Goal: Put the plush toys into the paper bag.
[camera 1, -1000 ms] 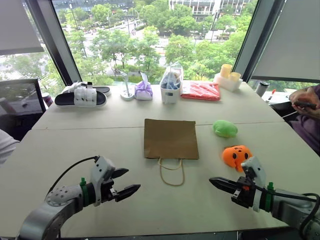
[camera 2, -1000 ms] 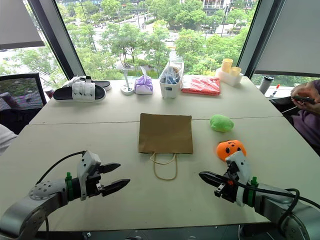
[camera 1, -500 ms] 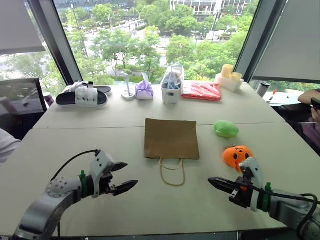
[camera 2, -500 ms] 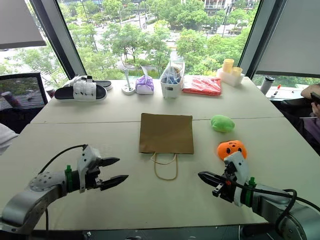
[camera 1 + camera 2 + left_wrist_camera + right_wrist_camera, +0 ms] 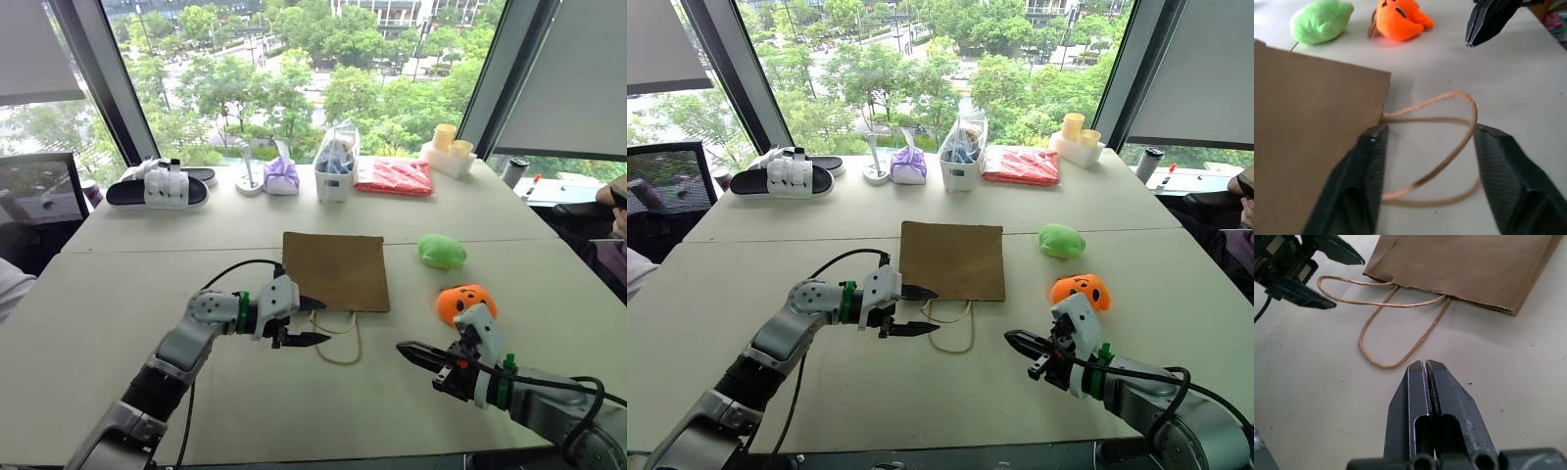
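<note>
Sunlit windows behind, pale table (image 5: 118, 284) below: the paper bag (image 5: 335, 270) lies flat, mouth and twine handles (image 5: 1442, 147) facing the left gripper (image 5: 306, 321), whose parted fingers straddle the loops. Right gripper (image 5: 407, 351) is pinched shut, empty, nearer the orange toy (image 5: 462, 303) and green toy (image 5: 441, 252).

place: office or meeting room | cues: white tables (image 5: 118, 294), big windows (image 5: 294, 69), office chair (image 5: 34, 196)

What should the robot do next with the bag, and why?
Probably close the left end effector on the twine handles: its open fingers already straddle the loops at the flat paper bag's mouth, and both plush toys lie outside.
</note>
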Controlling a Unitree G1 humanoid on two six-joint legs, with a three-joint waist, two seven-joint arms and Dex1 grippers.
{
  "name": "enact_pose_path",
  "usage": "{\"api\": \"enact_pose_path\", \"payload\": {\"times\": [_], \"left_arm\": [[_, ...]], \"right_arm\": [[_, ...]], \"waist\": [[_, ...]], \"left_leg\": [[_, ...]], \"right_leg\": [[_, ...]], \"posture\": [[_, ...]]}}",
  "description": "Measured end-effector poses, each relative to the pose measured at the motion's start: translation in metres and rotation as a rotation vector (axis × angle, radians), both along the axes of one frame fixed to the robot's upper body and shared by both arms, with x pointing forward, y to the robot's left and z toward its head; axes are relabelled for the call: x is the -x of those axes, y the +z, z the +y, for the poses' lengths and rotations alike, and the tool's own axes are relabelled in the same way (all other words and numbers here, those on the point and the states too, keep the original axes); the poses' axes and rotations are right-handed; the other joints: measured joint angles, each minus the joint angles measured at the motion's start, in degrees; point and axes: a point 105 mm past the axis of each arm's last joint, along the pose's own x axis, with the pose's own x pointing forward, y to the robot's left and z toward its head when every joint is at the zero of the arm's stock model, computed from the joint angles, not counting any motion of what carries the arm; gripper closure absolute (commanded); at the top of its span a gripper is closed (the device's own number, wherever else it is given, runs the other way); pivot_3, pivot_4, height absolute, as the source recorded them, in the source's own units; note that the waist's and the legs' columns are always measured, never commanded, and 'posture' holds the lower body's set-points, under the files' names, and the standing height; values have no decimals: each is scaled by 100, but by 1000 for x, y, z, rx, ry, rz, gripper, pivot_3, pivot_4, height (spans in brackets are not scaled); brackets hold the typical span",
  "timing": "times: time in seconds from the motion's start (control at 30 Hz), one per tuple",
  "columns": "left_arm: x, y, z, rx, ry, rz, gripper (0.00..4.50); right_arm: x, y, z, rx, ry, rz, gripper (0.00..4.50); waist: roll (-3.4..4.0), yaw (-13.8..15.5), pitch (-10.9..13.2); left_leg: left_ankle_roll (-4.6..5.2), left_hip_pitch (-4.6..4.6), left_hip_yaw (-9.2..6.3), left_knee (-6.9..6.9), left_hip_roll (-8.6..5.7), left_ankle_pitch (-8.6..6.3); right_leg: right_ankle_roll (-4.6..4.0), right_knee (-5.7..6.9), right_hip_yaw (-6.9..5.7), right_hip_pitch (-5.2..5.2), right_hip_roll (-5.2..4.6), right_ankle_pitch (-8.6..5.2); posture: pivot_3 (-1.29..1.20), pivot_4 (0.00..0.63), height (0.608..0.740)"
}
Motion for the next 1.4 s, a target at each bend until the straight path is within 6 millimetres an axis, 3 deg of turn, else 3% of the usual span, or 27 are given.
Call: {"api": "enact_pose_path", "payload": {"times": [0.07, 0.1, 0.33, 0.47, 0.53, 0.6, 0.8, 0.93, 1.23, 1.4], "left_arm": [[-2, 0, 0, -24, -23, -35, 4234], [-2, -1, 0, -44, -42, -54, 4443], [-12, 4, -12, -24, -31, -38, 4443], [-41, 52, -19, 163, 131, 39, 4443], [-41, 75, -21, 201, 146, 29, 4443], [-39, 85, -22, 247, 167, 83, 4443], [-26, 92, -31, 265, 162, 154, 4443], [-21, 87, -34, 277, 169, 210, 4443], [-15, 90, -42, 327, 160, 266, 4443], [4, 111, -46, 409, 29, 286, 4443]], "right_arm": [[4, -4, 3, -10, -9, 9, 4500], [5, -6, 3, -8, -11, 16, 4500], [-2, -4, 17, -40, -27, -36, 4500], [-20, 11, 39, -83, -32, -139, 4500], [-23, 14, 52, -87, -4, -163, 4500], [-29, 11, 58, -77, -9, -176, 4500], [-59, 16, 63, -65, -73, -256, 4500], [-80, 15, 69, -26, -100, -285, 4500], [-106, -24, 78, 78, -147, -198, 4500], [-113, -34, 92, 129, -133, -170, 4500]], "waist": [[0, -2, 0], [1, -2, 0], [-2, -1, 1], [-11, -14, 7], [-6, -56, 3], [-8, -127, 2], [-8, -212, 3], [-8, -265, 3], [-8, -294, 3], [-7, -298, 3]], "left_leg": [[0, 1, 0, 2, -1, 0], [0, 1, 0, 4, -1, 0], [1, -6, -9, 31, -3, 0], [1, -12, -24, 44, -4, 1], [0, -4, -24, 40, -7, 1], [0, 3, -30, 33, -9, 1], [-8, 13, -29, 29, -7, 6], [-12, 22, -29, 26, -7, 8], [-17, 23, -25, 19, -7, 11], [-41, 23, -24, 18, -7, 24]], "right_leg": [[0, 0, 1, 1, 0, 0], [1, 0, 3, 1, -1, 0], [5, 11, 0, 6, 3, 2], [14, 28, -2, 1, 13, 7], [15, 52, 0, -2, 10, 6], [16, 60, 0, -2, 10, 5], [13, 70, 1, -5, 15, 6], [12, 71, 3, 1, 15, 6], [10, 72, 9, -5, 15, 7], [10, 74, 11, -8, 15, 8]], "posture": [[0, 150, 740], [0, 150, 740], [0, 150, 740], [0, 150, 740], [0, 150, 740], [0, 150, 740], [0, 150, 740], [0, 150, 740], [0, 150, 740], [0, 150, 740]]}}
